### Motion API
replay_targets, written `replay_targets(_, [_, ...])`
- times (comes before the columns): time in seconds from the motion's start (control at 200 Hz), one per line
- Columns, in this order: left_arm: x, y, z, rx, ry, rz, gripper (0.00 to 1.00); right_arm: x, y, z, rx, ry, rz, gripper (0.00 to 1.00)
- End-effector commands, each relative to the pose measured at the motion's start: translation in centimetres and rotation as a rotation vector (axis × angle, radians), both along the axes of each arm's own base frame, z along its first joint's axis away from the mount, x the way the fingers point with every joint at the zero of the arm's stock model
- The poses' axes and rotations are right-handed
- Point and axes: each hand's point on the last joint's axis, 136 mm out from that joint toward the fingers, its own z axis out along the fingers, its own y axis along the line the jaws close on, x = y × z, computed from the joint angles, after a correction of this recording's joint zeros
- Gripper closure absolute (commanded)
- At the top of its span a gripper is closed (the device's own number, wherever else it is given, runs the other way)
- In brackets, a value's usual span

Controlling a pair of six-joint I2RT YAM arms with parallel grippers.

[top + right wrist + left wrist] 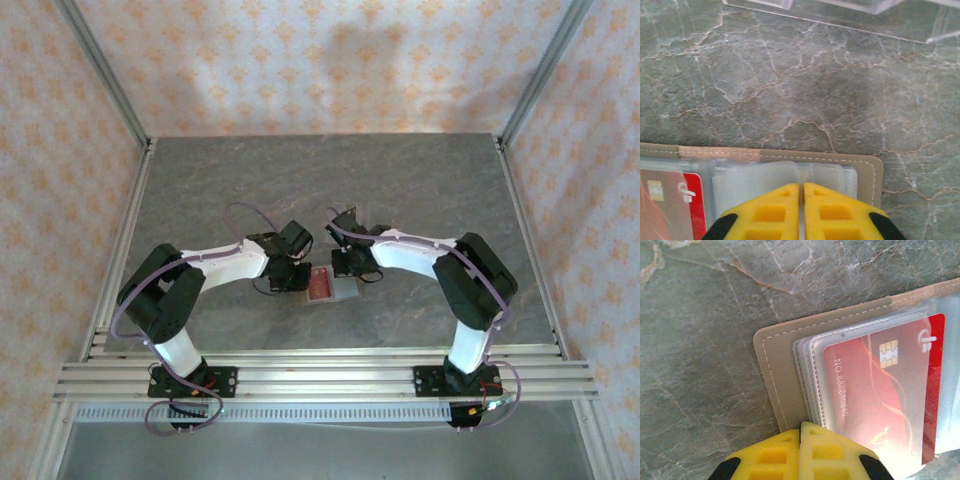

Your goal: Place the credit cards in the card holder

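Down on the left, the left claw [800, 429] has its yellow fingers shut tight together, the tips resting right at the near edge of the card holder [777, 370], where the tan cover meets the stack of clear sleeves [812, 365]. Whether a sleeve edge is nipped between the fingers or merely pressed down, I cannot tell. The holder lies open and flat on the grey table [700, 340], between the two arms. A red credit card [875, 390] with a gold chip sits under the top sleeve and looks to be most of the way in. Further right, the right claw [801, 187] is also closed, its tips over an empty sleeve near the holder's far corner. Again, any grip on the plastic is too fine to make out. Beyond it, at the back, stands a clear plastic rack [855, 7], well apart from the holder.

The likely trouble comes from both claws bearing on such a light, slippery thing. If either one moves sideways while pressing, the holder could skid or twist on the table, and a sleeve could crease or fold over. A lift or tilt could let the red card slide back out of its pocket
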Motion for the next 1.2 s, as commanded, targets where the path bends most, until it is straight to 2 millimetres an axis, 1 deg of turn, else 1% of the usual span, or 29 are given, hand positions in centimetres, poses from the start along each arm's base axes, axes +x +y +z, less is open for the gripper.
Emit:
replay_targets(0.0, [-0.7, 1.2, -2.0, 0.049, 0.042, 0.01, 1.0, -2.8, -1.8, -3.2, -0.088, 0.097, -0.002, 0.97])
replay_targets(0.035, [-0.8, 1.2, -2.0, 0.051, 0.042, 0.01, 1.0, -2.7, -1.6, -2.9, -0.078, 0.093, 0.0, 1.0])
replay_targets(0.105, [-0.8, 1.3, -2.1, 0.051, 0.042, 0.01, 1.0, -2.5, -1.4, -1.9, -0.063, 0.077, 0.002, 1.0])
replay_targets(0.33, [-1.0, 1.4, -2.3, 0.049, 0.044, 0.013, 1.0, -0.6, -0.6, 2.9, -0.038, -0.014, -0.001, 1.0])
replay_targets(0.395, [-1.0, 1.4, -2.4, 0.047, 0.043, 0.014, 1.0, -0.3, -0.1, 3.8, -0.014, -0.025, 0.003, 1.0])
replay_targets(0.485, [-1.1, 1.4, -2.4, 0.047, 0.044, 0.014, 1.0, -0.3, 0.8, 4.5, 0.03, -0.017, 0.008, 1.0])
replay_targets(0.62, [-1.1, 1.4, -2.4, 0.045, 0.042, 0.015, 1.0, -0.4, 2.3, 4.9, 0.111, 0.005, 0.008, 1.0])
replay_targets(0.746, [-1.1, 1.3, -2.4, 0.04, 0.043, 0.016, 1.0, -0.8, 4.2, 4.9, 0.214, 0.049, 0.003, 1.0])
replay_targets(0.826, [-1.1, 1.3, -2.4, 0.038, 0.04, 0.019, 1.0, -1.0, 5.3, 4.7, 0.28, 0.078, -0.009, 1.0])
replay_targets(0.986, [-1.1, 1.4, -2.2, 0.036, 0.036, 0.024, 1.0, -1.3, 6.8, 4.2, 0.369, 0.132, -0.034, 1.0])
replay_targets(1.026, [-1.0, 1.4, -2.2, 0.035, 0.034, 0.025, 1.0, -1.4, 7.2, 4.1, 0.388, 0.142, -0.039, 0.96])
replay_targets(1.191, [-1.0, 1.7, -2.1, 0.039, 0.029, 0.036, 1.0, -1.6, 8.6, 3.6, 0.469, 0.19, -0.054, 0.86])
